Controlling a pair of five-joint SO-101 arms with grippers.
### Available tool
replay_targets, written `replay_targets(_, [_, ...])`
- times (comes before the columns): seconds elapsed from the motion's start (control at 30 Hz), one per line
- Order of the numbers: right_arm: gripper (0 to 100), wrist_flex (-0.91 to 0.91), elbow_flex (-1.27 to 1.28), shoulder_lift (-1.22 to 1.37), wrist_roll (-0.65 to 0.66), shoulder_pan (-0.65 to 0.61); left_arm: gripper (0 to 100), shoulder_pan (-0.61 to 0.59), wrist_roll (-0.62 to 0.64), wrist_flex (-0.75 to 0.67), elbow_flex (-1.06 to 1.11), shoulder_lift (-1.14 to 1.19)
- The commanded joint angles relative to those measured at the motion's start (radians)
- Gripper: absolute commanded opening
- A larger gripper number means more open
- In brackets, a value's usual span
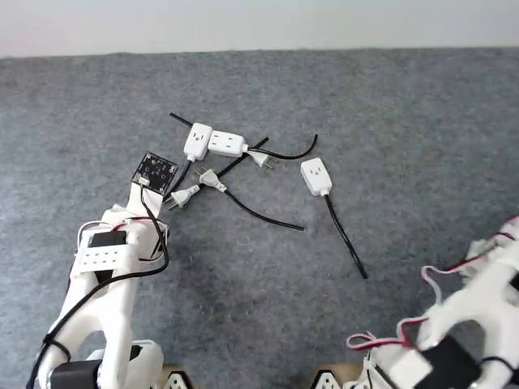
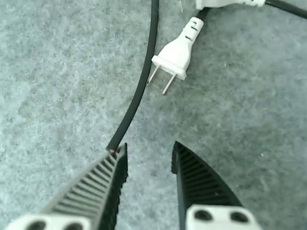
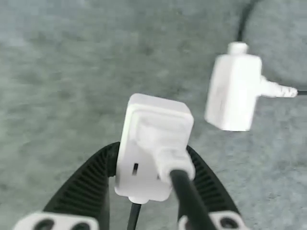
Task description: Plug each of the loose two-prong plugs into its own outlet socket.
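One white two-prong plug [image 2: 173, 55] lies at seven o'clock from the paired white outlet sockets [image 1: 212, 143], prongs toward my released left end effector [image 2: 149, 146]. I should straddle its body squarely, clear of the black cable [image 2: 144, 72]. My right end effector [image 3: 152, 147] grasps a white socket block [image 3: 153, 115].

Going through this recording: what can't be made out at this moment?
High view: the right arm is blurred and cut off by the lower right edge.
Right wrist view: the plug on the near socket is blurred, so how deep it sits is unclear.
Left wrist view: a white piece is cut off by the frame edge; plug or socket, cannot tell.
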Motion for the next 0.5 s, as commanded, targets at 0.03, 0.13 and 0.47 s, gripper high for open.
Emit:
replay_targets(0.03, [0.8,-0.122,-0.071,0.094,0.054,0.041,14,0.006,0.003,-0.021,-0.01,-0.023])
replay_targets(0.13, [0.8,-0.143,-0.135,0.168,0.052,0.051,14,0.006,0.003,-0.021,-0.01,-0.023])
replay_targets(0.47, [7.6,-0.127,-0.305,0.398,0.14,0.101,14,0.029,0.005,-0.023,-0.01,-0.028])
